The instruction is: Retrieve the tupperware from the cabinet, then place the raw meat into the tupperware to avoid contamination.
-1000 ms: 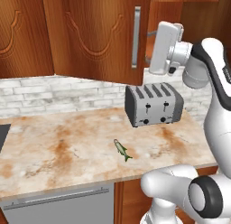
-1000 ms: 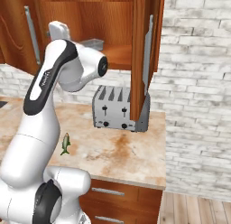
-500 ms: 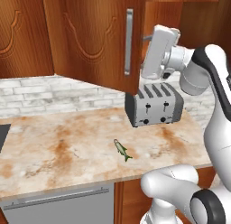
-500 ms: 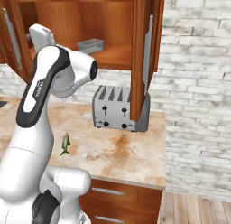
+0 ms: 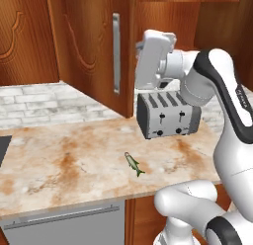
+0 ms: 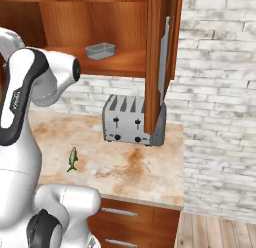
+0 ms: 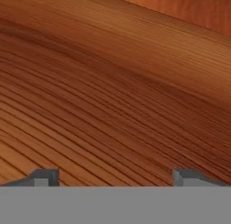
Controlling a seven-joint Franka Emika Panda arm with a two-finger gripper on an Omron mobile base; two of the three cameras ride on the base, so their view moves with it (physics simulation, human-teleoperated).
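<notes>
Tupperware [image 6: 100, 50], a small clear tub, sits on the open cabinet [image 6: 125, 22] shelf, well back from the shelf's front edge and above the toaster [image 6: 131, 123]. Raw meat [image 5: 133, 163], a tiny fish, lies on the table [image 5: 64, 165] in front of the toaster, apart from it and clear of the front edge.

In the hand view the end effector [image 7: 115, 179] has its fingertips [image 7: 45, 177] spread wide with nothing between them, and it looks close onto wood grain, so it is probably just off a cabinet panel.

Likely trouble: the wrist or elbow could knock the left door [image 5: 99, 46], which stands swung out beside the arm, or the right door [image 6: 161, 67] hanging down over the toaster's corner. The gap between both doors is the open way in; the toaster's top limits room below the shelf.
</notes>
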